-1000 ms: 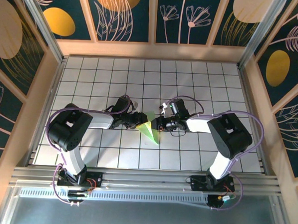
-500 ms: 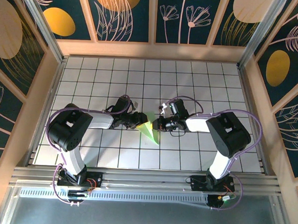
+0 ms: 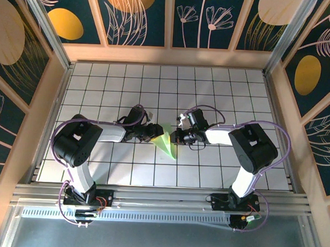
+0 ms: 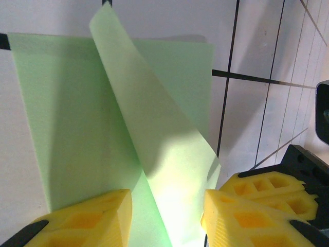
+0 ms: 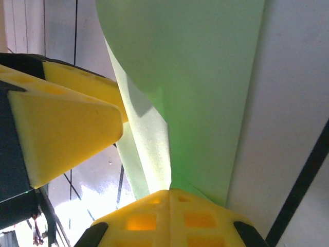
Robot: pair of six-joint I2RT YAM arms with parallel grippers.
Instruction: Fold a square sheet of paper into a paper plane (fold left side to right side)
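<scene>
Straddling the paper [image 4: 67,103] (partly lifted), left gripper [image 4: 167,206] is part open and right gripper [image 5: 146,159] is shut.

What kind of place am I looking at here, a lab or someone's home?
Most likely a purpose-built robot test cell: the left arm and right arm bolted to a metal rail, a white gridded table, and painted wall panels boxing it in.

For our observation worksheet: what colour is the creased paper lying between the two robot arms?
The paper is pale green, and this shows best in the left wrist view.
</scene>
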